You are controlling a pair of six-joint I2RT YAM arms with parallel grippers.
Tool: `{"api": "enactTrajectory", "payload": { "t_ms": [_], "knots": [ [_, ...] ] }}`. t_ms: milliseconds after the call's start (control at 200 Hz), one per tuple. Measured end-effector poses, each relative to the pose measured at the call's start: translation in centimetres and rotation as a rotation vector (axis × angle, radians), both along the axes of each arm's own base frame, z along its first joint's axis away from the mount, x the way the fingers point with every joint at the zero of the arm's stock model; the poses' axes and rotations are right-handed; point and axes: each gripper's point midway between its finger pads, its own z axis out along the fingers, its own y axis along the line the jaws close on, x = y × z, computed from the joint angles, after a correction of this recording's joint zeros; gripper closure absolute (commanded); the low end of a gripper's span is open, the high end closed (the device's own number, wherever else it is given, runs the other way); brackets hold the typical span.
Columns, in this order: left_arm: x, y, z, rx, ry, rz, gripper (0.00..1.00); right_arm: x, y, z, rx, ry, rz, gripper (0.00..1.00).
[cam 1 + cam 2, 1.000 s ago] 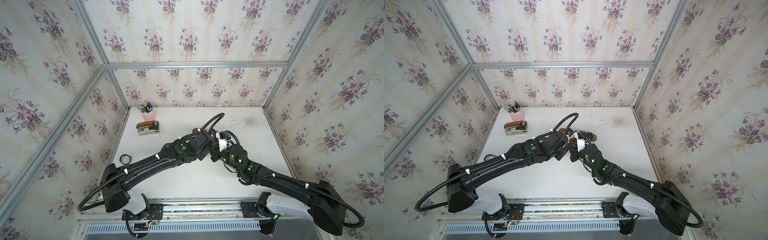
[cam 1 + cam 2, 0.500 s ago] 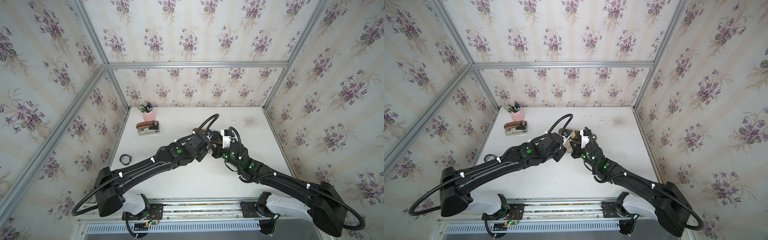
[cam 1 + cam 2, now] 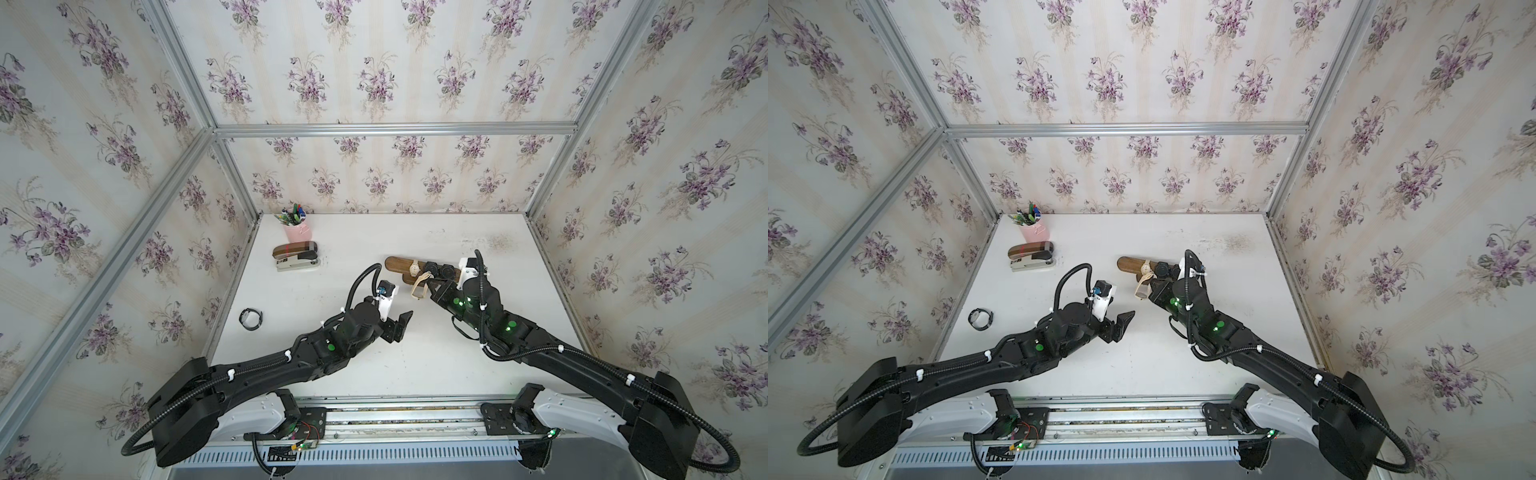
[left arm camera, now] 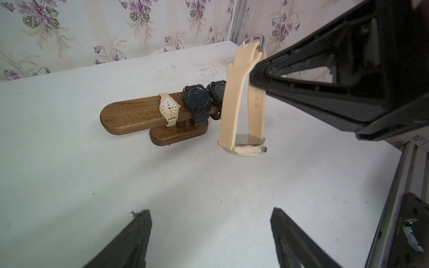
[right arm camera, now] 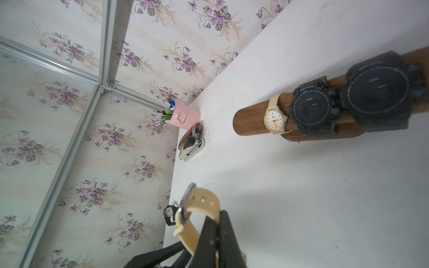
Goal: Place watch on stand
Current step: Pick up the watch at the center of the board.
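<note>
The stand [image 3: 397, 264] [image 4: 130, 113] is a dark brown wooden bar on an oval foot, near the table's middle back. It carries a small cream watch [image 4: 169, 109] and two black watches [image 4: 197, 99]. My right gripper [image 3: 432, 282] [image 5: 219, 215] is shut on the strap of another cream watch [image 3: 419, 284] [image 4: 232, 104]. This watch hangs case down just in front of the stand, above the table. My left gripper [image 3: 401, 322] [image 4: 210, 213] stands open and empty, nearer the front and apart from the hanging watch.
A brown-topped stapler [image 3: 296, 256] and a pink pen cup [image 3: 297, 230] sit at the back left. A black watch [image 3: 250, 319] lies by the table's left edge. Papered walls close in the left, back and right sides.
My left gripper has opened, let go of the cream watch and drawn back toward the front. My right gripper stays shut on the strap beside the stand.
</note>
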Motion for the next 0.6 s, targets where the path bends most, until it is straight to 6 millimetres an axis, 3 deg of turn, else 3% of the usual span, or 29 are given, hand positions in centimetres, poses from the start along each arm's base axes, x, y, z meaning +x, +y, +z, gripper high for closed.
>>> {"api": "enactTrajectory", "payload": {
  "t_ms": [370, 490, 600],
  "knots": [
    [0.3, -2.3, 3.6, -0.247, -0.154, -0.061, 0.18, -0.9, 0.2, 2.7, 0.182, 0.009, 0.005, 1.00],
    [0.1, -2.7, 4.2, -0.293, -0.182, -0.087, 0.25, -1.1, 0.4, 3.6, 0.227, -0.005, 0.017, 1.00],
    [-0.2, -3.4, 5.6, -0.339, -0.210, -0.125, 0.26, -1.7, 0.9, 3.8, 0.261, -0.004, 0.043, 1.00]
  ]
}}
